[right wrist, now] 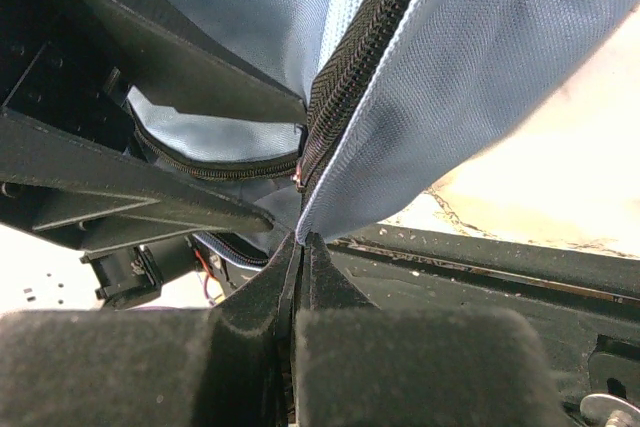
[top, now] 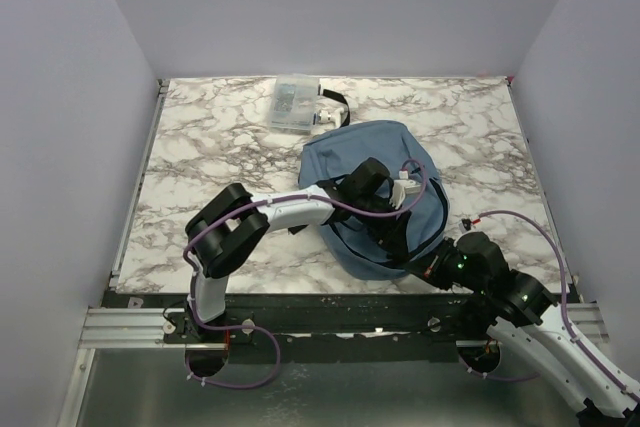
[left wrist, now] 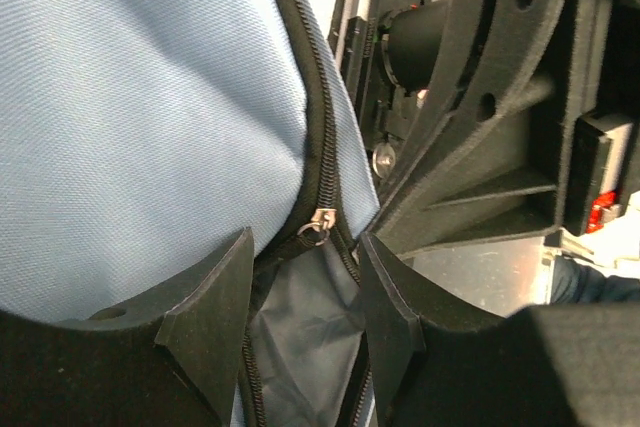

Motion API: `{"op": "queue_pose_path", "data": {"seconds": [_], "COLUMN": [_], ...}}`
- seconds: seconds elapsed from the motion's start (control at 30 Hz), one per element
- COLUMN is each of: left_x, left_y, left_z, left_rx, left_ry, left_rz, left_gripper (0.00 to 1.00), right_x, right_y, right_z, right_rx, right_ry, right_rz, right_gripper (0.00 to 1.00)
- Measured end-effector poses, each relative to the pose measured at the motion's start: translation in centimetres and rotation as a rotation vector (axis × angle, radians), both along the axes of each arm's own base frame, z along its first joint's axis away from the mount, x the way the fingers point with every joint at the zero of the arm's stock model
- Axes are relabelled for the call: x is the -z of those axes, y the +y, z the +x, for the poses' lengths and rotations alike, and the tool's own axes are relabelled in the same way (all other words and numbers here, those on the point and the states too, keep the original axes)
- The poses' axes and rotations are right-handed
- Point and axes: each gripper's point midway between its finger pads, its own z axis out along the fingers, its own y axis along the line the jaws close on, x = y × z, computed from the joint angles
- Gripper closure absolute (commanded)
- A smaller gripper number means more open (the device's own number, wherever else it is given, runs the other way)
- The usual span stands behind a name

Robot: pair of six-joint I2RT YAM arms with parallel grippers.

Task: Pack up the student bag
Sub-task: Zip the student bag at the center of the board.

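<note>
Left gripper (left wrist: 305,247) and right gripper (right wrist: 300,240) crowd the student bag (top: 372,147) at its zip mouth.

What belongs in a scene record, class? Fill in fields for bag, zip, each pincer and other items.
bag: blue student bag lying on the marble table
zip: partly open, lining showing
left pincer: open, fingers either side of the zip slider
right pincer: shut on the bag's edge beside the zip
other items: clear plastic box near the far edge
</note>
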Motion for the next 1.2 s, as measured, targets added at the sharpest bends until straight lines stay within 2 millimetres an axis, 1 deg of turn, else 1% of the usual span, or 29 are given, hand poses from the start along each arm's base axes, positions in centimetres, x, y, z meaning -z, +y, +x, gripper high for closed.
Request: {"op": "queue_pose_path", "data": {"seconds": [0.13, 0.27, 0.47, 0.5, 0.53, 0.57, 0.67, 0.77, 0.83, 0.93, 1.0, 1.1, 1.17, 1.2], "left_x": [0.5, 1.3, 2.1, 2.2, 2.3, 2.5, 2.4, 2.2, 2.2, 2.1, 1.4, 0.0, -0.8, -1.1], "left_y": [-0.1, -0.2, -0.4, -0.3, -0.3, -0.3, -0.5, -0.8, -0.7, -0.1, 0.5, 1.0, 1.1, 1.1], "left_z": [0.3, -0.3, -0.8, -0.9, -1.0, -1.2, -1.6, -2.1, -2.0, -1.4, -0.9, 0.0, 0.4, 0.4], "left_rx": [-0.009, 0.006, 0.017, 0.018, 0.019, 0.022, 0.033, 0.039, 0.027, -0.019, -0.057, -0.104, -0.121, -0.127], "left_ry": [-0.040, -0.080, -0.113, -0.114, -0.114, -0.113, -0.115, -0.118, -0.129, -0.162, -0.189, -0.223, -0.235, -0.235], "left_rz": [0.009, 0.018, 0.022, 0.021, 0.022, 0.023, 0.015, 0.003, 0.008, 0.026, 0.031, 0.019, 0.008, 0.004], "left_gripper": [0.48, 0.48, 0.54, 0.58, 0.64, 0.72, 1.00, 1.00, 1.00, 1.00, 1.00, 1.00, 1.00, 1.00], "right_x": [0.0, 0.0, 0.4, 0.5, 0.5, 0.6, 0.7, 0.8, 0.8, 0.5, -0.2, -1.5, -2.2, -2.5], "right_y": [0.0, 0.0, -0.3, -0.3, -0.3, -0.3, -0.4, -0.5, -0.6, -0.9, -1.2, -1.6, -2.0, -2.1], "right_z": [0.0, 0.0, -0.3, -0.3, -0.4, -0.4, -0.4, -0.4, -0.3, -0.1, 0.2, 0.8, 1.3, 1.5], "right_rx": [0.000, 0.000, -0.001, -0.001, -0.001, 0.000, -0.002, -0.005, -0.004, 0.009, 0.028, 0.062, 0.103, 0.128], "right_ry": [0.000, 0.001, 0.017, 0.019, 0.021, 0.023, 0.022, 0.016, 0.015, 0.017, 0.022, 0.021, 0.030, 0.039], "right_rz": [0.000, -0.001, -0.016, -0.017, -0.019, -0.021, -0.028, -0.039, -0.048, -0.069, -0.093, -0.121, -0.136, -0.136], "right_gripper": [1.00, 0.99, 0.99, 0.99, 0.99, 0.99, 0.99, 0.99, 0.99, 0.80, 0.72, 0.57, 0.50, 0.48]}}
